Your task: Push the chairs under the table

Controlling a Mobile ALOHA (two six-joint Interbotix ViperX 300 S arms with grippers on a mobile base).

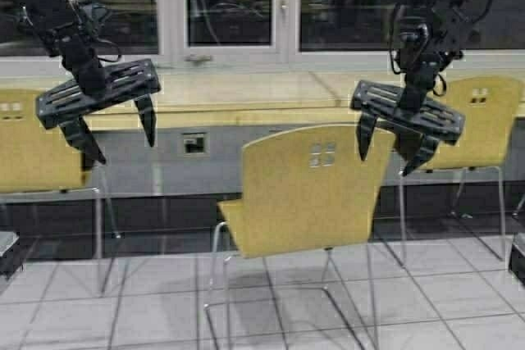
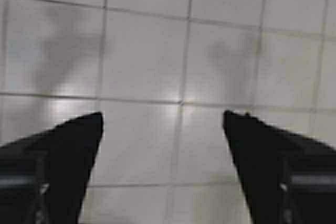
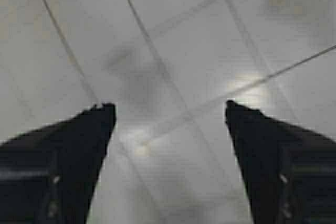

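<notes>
Here, both grippers (left (image 1: 117, 133), right (image 1: 392, 146)) hang spread and empty because the middle chair (image 1: 303, 190) stands clear of the table (image 1: 246, 96), awaiting a push.

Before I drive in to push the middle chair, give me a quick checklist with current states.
1. Left gripper open and empty: ok, only floor tiles show between its fingers.
2. Right gripper open and empty: ok, nothing between its fingers.
3. Middle chair pulled out from the table: ok, it stands well clear, backrest towards the robot.
4. Gripper contact with backrest: not ok, neither gripper touches it; the right one hangs at its upper corner.
5. Left chair and right chair already near the table: ok.
6. Gap under the table free: cannot tell.
</notes>
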